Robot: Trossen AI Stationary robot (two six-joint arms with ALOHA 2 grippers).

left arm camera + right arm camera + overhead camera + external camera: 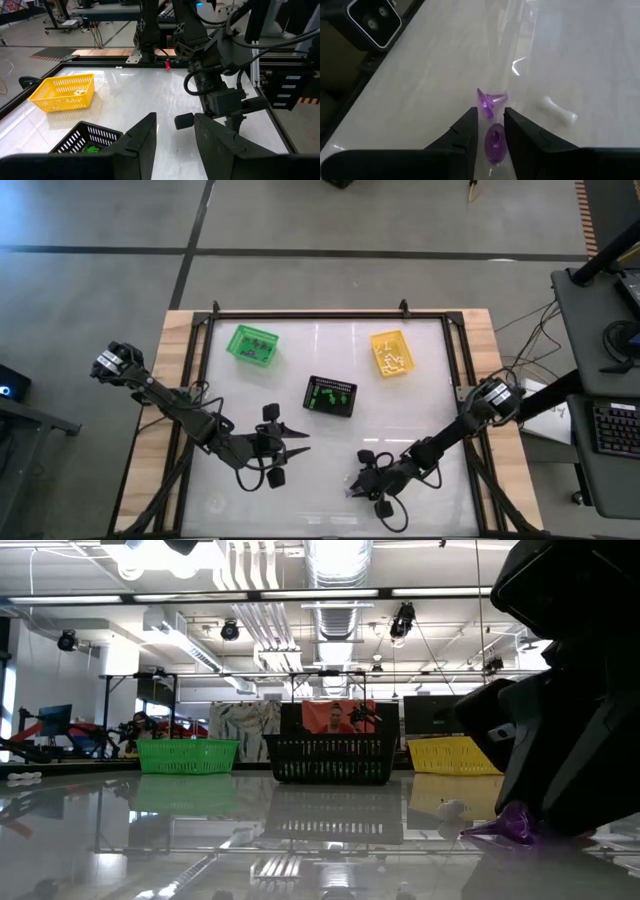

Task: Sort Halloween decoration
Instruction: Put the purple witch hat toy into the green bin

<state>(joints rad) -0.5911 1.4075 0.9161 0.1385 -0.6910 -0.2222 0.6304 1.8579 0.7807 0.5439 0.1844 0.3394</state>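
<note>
My right gripper [491,131] is down at the table's near edge, right of centre [353,490], closing on a purple trinket [494,142]. A small white trinket [560,111] lies on the table beside it, also seen in the low view [450,807]. My left gripper [300,438] hangs open over the table's middle, left of the right gripper, holding nothing. The green basket [252,343], black basket [330,395] and yellow basket [392,353] stand toward the far side. Green trinkets lie in the black basket [91,148], pale ones in the yellow basket [392,360]. My right gripper has the purple trinket's rounded body [495,145] between its two fingers, coming slanting down from the right. The trinket's winged end [490,99] sticks out past the fingertips. In the low view the trinket [512,825] sits low at the table top under the gripper.
The low camera [372,20] sits at the table's near edge close to my right gripper. The black table frame [300,315] runs round the white top. Open table lies between the two grippers and the baskets.
</note>
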